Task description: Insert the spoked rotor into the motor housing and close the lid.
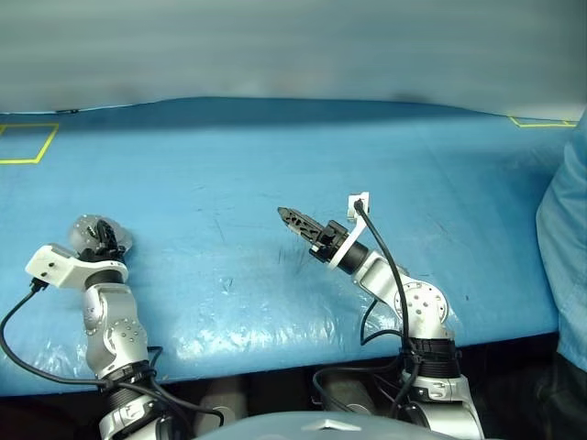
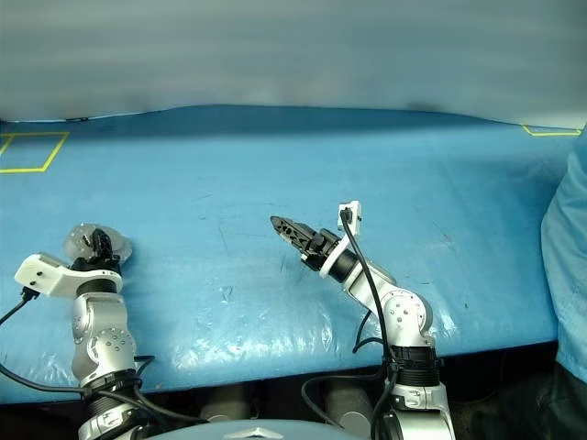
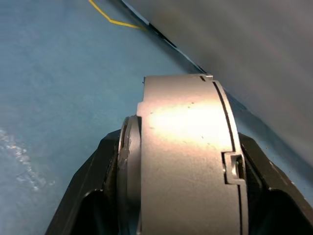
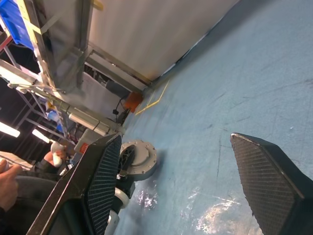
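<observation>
You face a table (image 1: 275, 147) covered in blue sheeting, with yellow tape marks (image 1: 27, 144) near its far corners. At the right edge, note a person's blue sleeve (image 1: 567, 238). At the near left of the table, the left hand (image 1: 99, 240) is clamped on the motor housing (image 3: 188, 147), a round silver assembly held edge-on between its black fingers (image 3: 90, 191), the lid (image 3: 128, 171) seated at one end. Near the table's centre, the right hand (image 1: 295, 220) hovers with its fingers (image 4: 100, 181) spread apart, holding nothing.
</observation>
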